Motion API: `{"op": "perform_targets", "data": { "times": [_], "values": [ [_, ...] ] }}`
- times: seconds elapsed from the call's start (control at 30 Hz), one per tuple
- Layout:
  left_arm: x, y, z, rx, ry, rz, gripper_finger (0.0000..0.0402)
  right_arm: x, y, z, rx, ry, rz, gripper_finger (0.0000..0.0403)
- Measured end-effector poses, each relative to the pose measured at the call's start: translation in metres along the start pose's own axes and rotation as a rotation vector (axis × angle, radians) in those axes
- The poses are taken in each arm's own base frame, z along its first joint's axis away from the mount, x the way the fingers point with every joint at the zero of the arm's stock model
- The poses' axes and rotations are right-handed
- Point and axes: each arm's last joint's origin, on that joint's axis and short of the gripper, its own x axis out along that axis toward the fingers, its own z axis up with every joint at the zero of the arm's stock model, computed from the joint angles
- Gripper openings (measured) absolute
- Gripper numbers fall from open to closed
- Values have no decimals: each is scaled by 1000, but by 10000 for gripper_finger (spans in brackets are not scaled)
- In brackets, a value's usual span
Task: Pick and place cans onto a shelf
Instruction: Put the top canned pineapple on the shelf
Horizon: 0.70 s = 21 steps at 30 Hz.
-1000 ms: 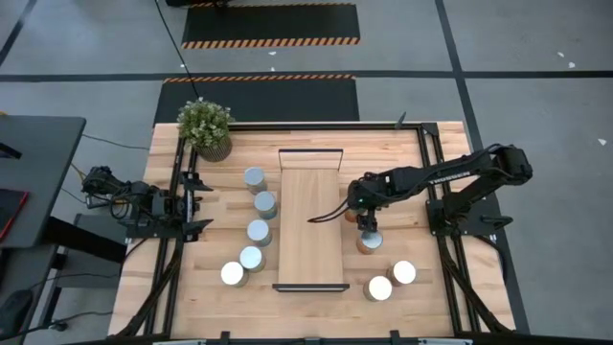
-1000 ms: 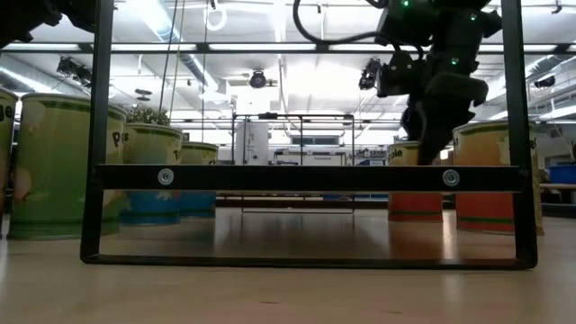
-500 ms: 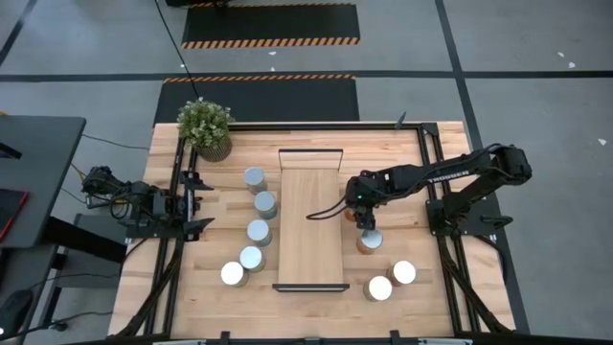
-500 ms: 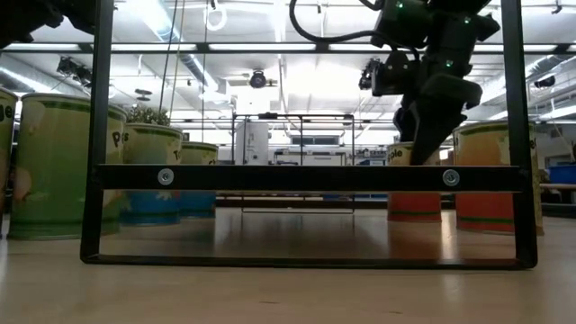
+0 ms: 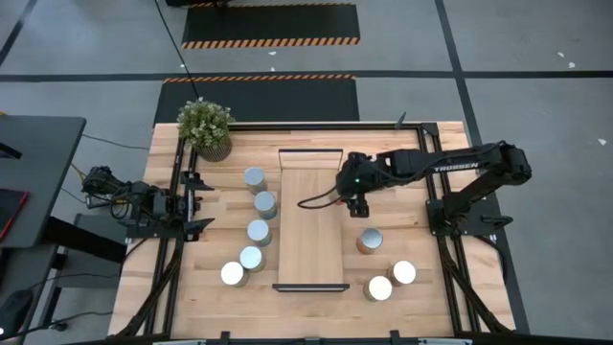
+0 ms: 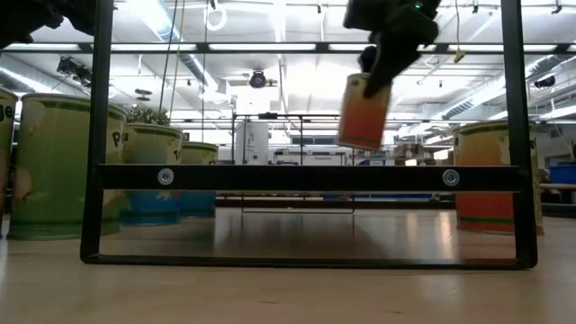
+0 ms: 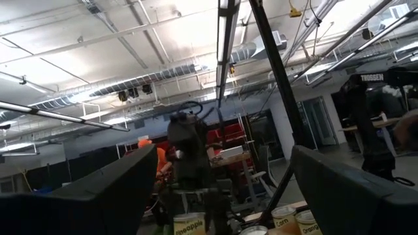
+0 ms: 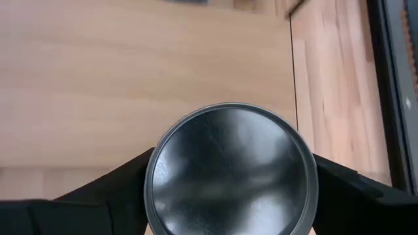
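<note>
Your right gripper hangs above the right edge of the shelf, toward its far half, with the arm stretched in from the table's right side; its fingers pinch a can from both sides; in the low view that can has an orange-brown side, hangs clear above the board and leans slightly off upright; in the right wrist view its shiny round top fills the space between the two dark fingers, with the light wood of the shelf beneath and the tabletop beside it.

Your left gripper waits at the table's left edge, well apart from the shelf; its fingers are spread, with nothing between them.

The shelf lies lengthwise in the middle of the table, bare on top, with black bars at its near and far ends.

Left of the shelf you have five cans standing on the table: three in a line beside the shelf's left edge, and two more touching each other near its near left corner.

Right of the shelf, one can stands alone just beside the board; two more stand close together nearer the front.

A potted plant stands at the far left corner of the table.
</note>
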Motion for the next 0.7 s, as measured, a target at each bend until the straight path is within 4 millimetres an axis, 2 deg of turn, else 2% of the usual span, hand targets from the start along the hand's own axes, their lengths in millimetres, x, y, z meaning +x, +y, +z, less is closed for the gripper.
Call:
{"op": "perform_targets", "data": {
  "times": [0.13, 0.37, 0.53, 0.7],
  "values": [
    [0, 0, 0, 2, 0, 0, 357, 15, -7, 13, -11, -7, 26, 326],
    [0, 0, 0, -10, 2, -1, 357, 49, -25, 43, -50, 94, 24, 327],
    [0, 0, 0, -24, 3, -2, 357, 68, -35, 44, -21, 176, 95, 337],
    [0, 0, 0, -21, 5, -2, 357, 75, -41, 39, -7, 209, 120, 356]
  ]
}}
